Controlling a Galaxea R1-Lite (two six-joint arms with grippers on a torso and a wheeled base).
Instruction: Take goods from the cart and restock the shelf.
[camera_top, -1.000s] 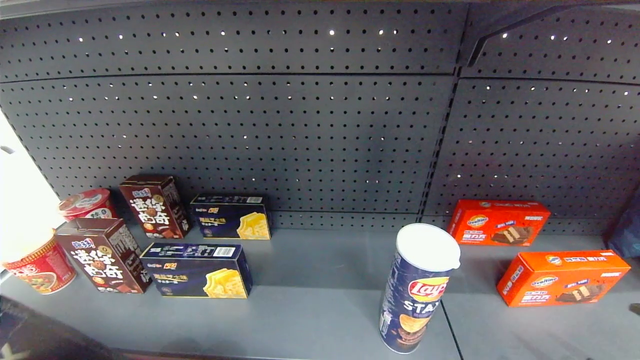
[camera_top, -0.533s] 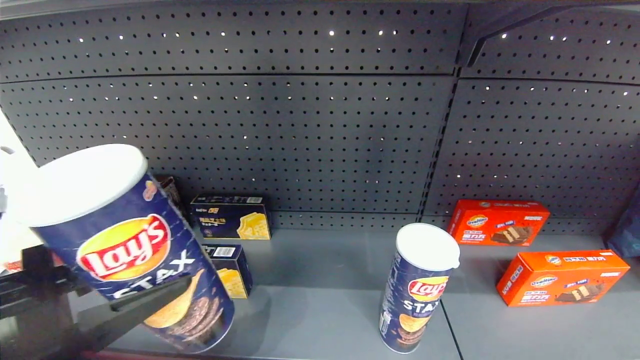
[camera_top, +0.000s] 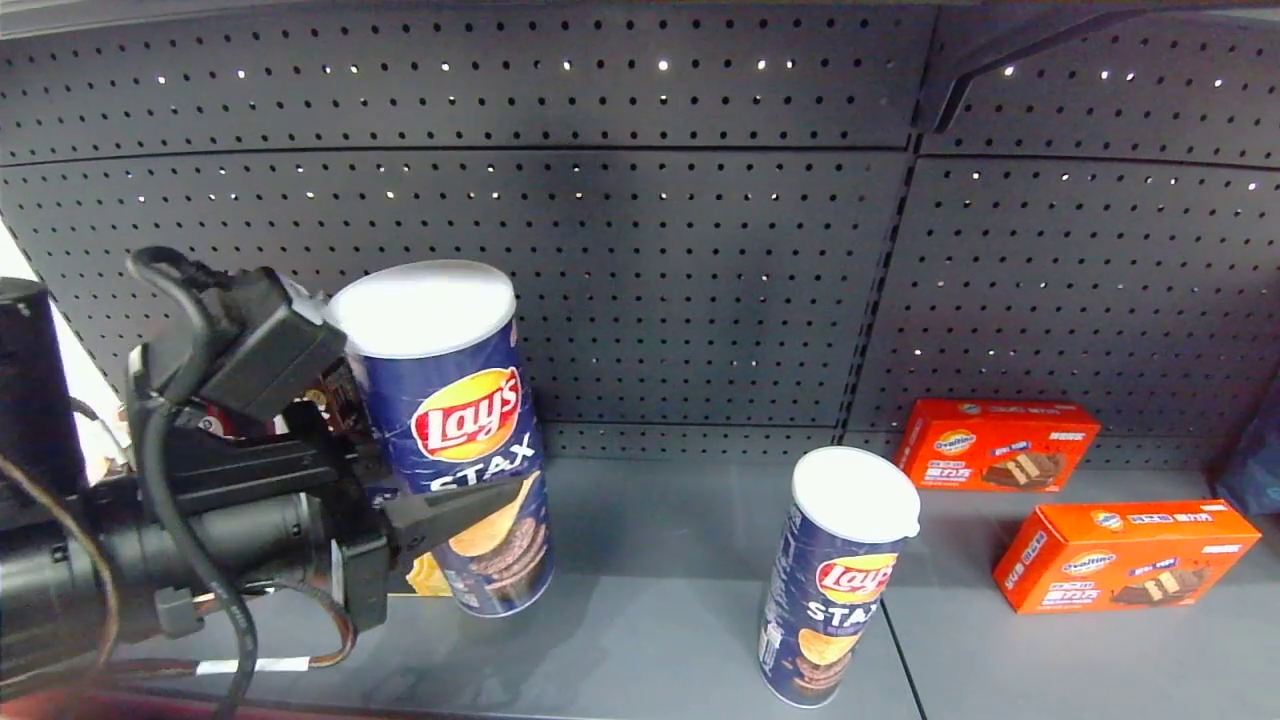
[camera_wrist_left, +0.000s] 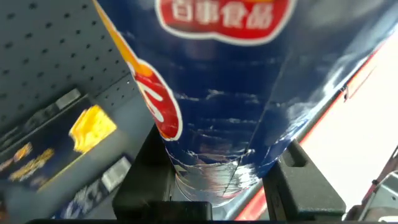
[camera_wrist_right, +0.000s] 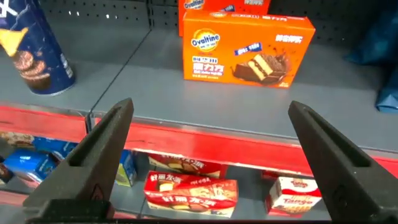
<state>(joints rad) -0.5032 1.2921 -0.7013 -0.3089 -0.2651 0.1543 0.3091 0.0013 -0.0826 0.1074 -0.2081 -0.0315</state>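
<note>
My left gripper (camera_top: 440, 500) is shut on a dark blue chip can (camera_top: 455, 430) with a white lid, held upright just above the grey shelf (camera_top: 650, 620) at its left part. The same can (camera_wrist_left: 236, 93) rises close up between the left fingers (camera_wrist_left: 305, 193). A second, matching chip can (camera_top: 835, 575) stands upright on the shelf to the right, and its base (camera_wrist_right: 34, 59) shows from the right wrist. My right gripper (camera_wrist_right: 211, 162) is open, in front of the shelf's red front edge (camera_wrist_right: 217, 146), with nothing between its fingers.
Two orange boxes (camera_top: 1120, 555) (camera_top: 995, 443) lie on the shelf's right side; one (camera_wrist_right: 245, 50) faces the right gripper. Dark blue cracker boxes (camera_wrist_left: 43, 155) sit behind the held can. A perforated back panel (camera_top: 650, 250) closes the shelf. Lower-shelf goods (camera_wrist_right: 193, 190) show below the red edge.
The left arm came up from the lower left with the chip can and carried it right and further in over the shelf, straightening it upright; it now hides the boxes at left.
</note>
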